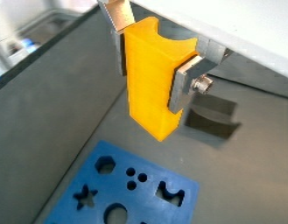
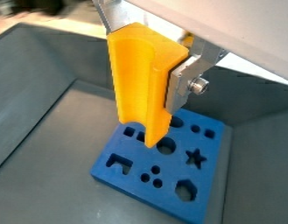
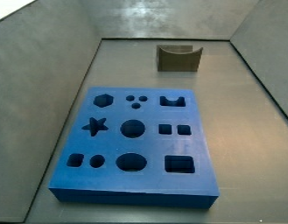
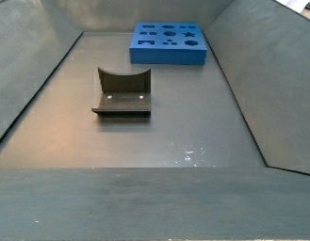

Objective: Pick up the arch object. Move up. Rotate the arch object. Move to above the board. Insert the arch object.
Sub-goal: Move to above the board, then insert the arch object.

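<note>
Grey floor; gripper [image 1: 154,63] clamps arch object [image 1: 153,83].

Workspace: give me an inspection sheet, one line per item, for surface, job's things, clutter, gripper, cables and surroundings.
Surface: grey bin floor, bare apart from the items below.
Job's things: arch object, yellow-orange, held in the air between the gripper's fingers in both wrist views; board, blue slab with shaped cut-outs, flat on the floor, all holes unfilled.
Clutter: dark olive-grey open bracket with a curved dip, standing on the floor apart from the board.
Gripper: gripper shut on the arch object, above the board's edge in a wrist view; absent from both side views.
Cables: nothing seen.
Surroundings: sloped grey bin walls on all sides.
</note>
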Available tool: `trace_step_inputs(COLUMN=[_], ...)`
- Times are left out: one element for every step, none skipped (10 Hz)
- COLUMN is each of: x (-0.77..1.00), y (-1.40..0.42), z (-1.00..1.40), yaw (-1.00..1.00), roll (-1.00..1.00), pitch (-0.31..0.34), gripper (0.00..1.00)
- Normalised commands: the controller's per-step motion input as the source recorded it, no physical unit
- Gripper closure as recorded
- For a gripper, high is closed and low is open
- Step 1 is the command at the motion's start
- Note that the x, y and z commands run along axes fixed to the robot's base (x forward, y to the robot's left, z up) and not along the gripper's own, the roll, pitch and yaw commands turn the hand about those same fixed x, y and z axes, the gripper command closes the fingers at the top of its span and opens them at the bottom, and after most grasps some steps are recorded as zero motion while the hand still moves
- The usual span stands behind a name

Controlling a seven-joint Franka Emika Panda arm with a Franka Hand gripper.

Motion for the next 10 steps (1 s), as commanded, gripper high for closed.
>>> trace_step_inputs(x=[0.08, 0.08, 0.08, 0.08, 0.06, 0.0, 0.04, 0.31, 0.58, 0.72], y=[-0.06, -0.04, -0.04, -0.03, -0.03, 0.03, 0.04, 0.0, -0.03, -0.09], z=[0.02, 0.02, 0.02, 0.02, 0.02, 0.0, -0.19, -0.63, -0.95, -0.99], yaw=[1.0, 0.93, 0.77, 0.44, 0.27, 0.0, 0.06, 0.22, 0.09, 0.07], roll=[0.04, 0.06, 0.05, 0.05, 0.05, 0.0, 0.08, 0.04, -0.02, -0.06], pitch=[0.229, 0.273, 0.253, 0.2, 0.162, 0.0, 0.0, -0.021, 0.026, 0.004], gripper=[1.0, 1.0, 1.0, 1.0, 1.0, 1.0, 1.0, 1.0, 1.0, 1.0])
